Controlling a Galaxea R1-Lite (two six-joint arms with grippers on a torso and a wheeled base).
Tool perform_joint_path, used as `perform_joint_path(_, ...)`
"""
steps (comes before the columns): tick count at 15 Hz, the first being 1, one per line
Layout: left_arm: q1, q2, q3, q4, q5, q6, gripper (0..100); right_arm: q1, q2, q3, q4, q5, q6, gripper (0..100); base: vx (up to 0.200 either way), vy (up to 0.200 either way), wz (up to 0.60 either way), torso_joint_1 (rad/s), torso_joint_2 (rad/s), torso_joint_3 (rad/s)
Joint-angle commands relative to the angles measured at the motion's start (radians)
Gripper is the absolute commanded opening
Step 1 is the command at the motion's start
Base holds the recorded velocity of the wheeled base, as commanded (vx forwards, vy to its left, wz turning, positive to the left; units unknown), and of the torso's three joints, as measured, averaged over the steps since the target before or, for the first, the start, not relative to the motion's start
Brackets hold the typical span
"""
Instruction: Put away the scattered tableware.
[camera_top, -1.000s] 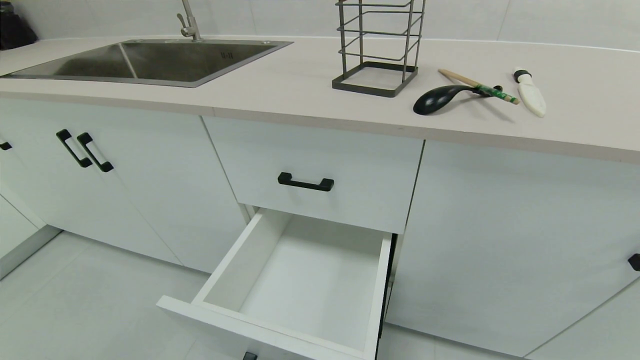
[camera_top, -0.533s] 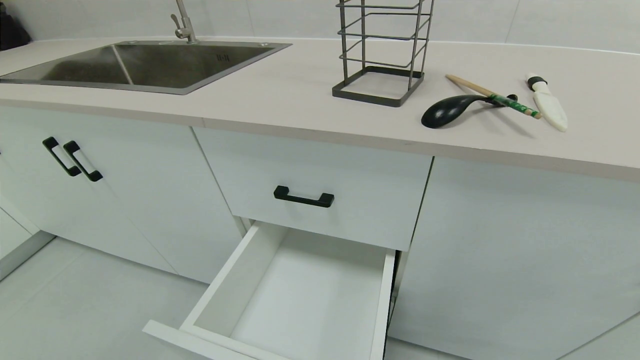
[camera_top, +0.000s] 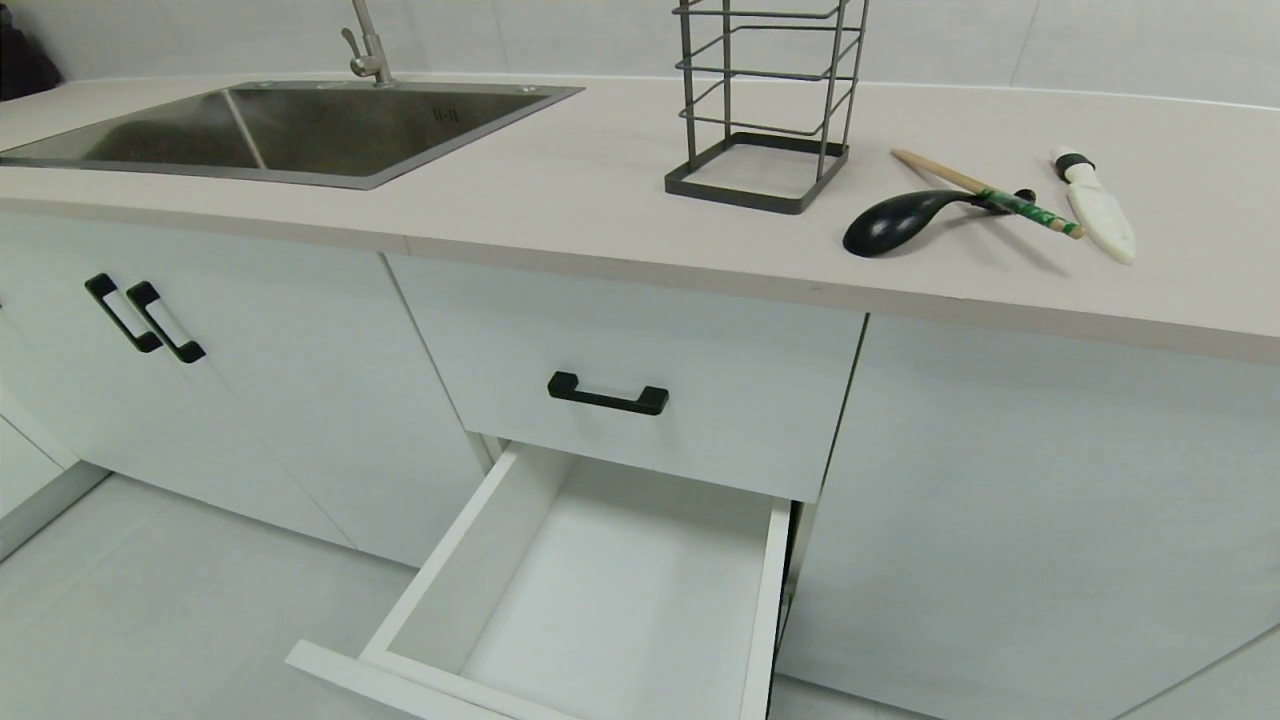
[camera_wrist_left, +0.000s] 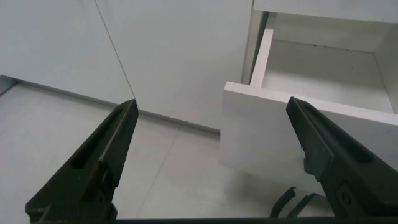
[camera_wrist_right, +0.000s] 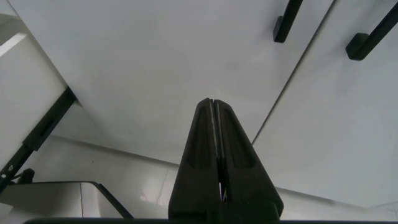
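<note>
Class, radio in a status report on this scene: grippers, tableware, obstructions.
Left gripper open, empty, near open lower drawer. Right gripper shut, empty. Black spoon, chopsticks, white utensil on counter beside wire rack.

On the worktop, flat and close together: a glossy black spoon, bowl toward the front edge, and wooden chopsticks with a green band, crossing its handle tip. Just beside them, not touching, a white utensil with a black collar.

Bright, even light.
Soft shadow beside the black spoon on the counter; faint sheen in the sink.
</note>
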Motion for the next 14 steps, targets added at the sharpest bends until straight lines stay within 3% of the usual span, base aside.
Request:
perform_joint_path(1, 0.0, 0.0, -0.002, -0.002, -0.013, 0.035, 100, 0.0, 0.001, 0.0, 0.0, 0.0, 0.007, 0, 0.0, 0.0, 0.0, 0.076, -0.12, -0.027)
perform_joint_path(2, 0.0, 0.0, 0.0, 0.0, -0.04, 0.056, 100, 0.0, 0.001, 0.0, 0.0, -0.001, 0.014, 0, 0.0, 0.0, 0.0, 0.173, -0.17, -0.027)
perform_joint_path(6, 0.0, 0.0, 0.0, 0.0, -0.04, 0.038, 100, 0.0, 0.001, 0.0, 0.0, 0.0, 0.014, 0, 0.0, 0.0, 0.0, 0.238, -0.13, -0.155)
perform_joint_path(14, 0.0, 0.0, 0.0, 0.0, -0.042, 0.049, 100, 0.0, 0.001, 0.0, 0.0, 0.0, 0.014, 0, 0.0, 0.0, 0.0, 0.201, -0.56, -0.218)
